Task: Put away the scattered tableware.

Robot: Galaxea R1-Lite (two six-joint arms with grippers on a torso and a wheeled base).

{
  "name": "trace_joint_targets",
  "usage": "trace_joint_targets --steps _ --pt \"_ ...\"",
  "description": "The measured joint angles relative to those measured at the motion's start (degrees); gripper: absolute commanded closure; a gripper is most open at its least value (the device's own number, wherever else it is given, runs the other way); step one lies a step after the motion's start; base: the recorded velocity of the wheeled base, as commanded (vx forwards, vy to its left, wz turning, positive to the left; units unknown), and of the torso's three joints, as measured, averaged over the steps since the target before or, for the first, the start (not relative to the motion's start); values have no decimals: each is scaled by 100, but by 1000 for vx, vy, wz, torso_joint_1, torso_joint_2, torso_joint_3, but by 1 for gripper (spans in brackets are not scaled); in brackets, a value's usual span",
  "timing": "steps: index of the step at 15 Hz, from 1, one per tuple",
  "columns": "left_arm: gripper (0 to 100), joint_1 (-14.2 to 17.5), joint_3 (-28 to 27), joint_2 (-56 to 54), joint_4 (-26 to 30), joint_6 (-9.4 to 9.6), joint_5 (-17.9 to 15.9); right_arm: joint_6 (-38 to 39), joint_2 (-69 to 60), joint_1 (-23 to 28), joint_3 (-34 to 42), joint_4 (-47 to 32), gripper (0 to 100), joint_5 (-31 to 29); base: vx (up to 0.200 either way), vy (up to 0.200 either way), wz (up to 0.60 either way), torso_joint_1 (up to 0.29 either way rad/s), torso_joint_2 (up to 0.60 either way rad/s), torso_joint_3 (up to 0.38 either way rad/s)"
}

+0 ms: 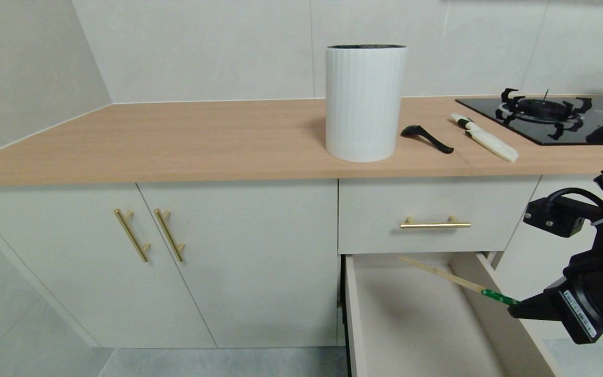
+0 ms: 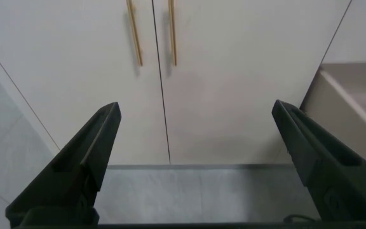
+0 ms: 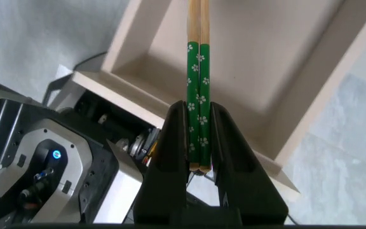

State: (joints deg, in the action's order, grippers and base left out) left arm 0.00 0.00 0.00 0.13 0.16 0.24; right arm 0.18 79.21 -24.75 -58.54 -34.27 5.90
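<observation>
My right gripper (image 1: 515, 308) was clamped shut on the green ends of a pair of chopsticks (image 1: 450, 276), its fingers pressing them from both sides. I held them at the right side of the open drawer (image 1: 352, 314), with their bare wooden tips pointing left and toward the far end over its inside. My left gripper (image 2: 196, 109) hung wide open with nothing between its fingers, facing the cupboard doors (image 2: 234, 76). On the counter (image 1: 176, 141), a black spoon (image 1: 426, 138) and a white knife (image 1: 484, 137) lay to the right of a tall white canister (image 1: 364, 102).
</observation>
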Motion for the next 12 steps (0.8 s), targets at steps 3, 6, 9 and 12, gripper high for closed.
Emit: trace_joint_targets --steps 3,6,9,12 --pt "0 0 0 0 0 2 -2 0 94 0 2 0 100 -5 0 0 0 -113 453 333" --pt "0 0 0 0 0 2 -2 0 143 0 5 2 100 -5 0 0 0 -33 193 137" --pt "0 0 0 0 0 2 0 0 204 0 0 2 100 -2 0 0 0 -7 19 17" --pt "0 0 0 0 0 2 0 4 330 -2 -11 26 100 1 0 0 0 0 0 0"
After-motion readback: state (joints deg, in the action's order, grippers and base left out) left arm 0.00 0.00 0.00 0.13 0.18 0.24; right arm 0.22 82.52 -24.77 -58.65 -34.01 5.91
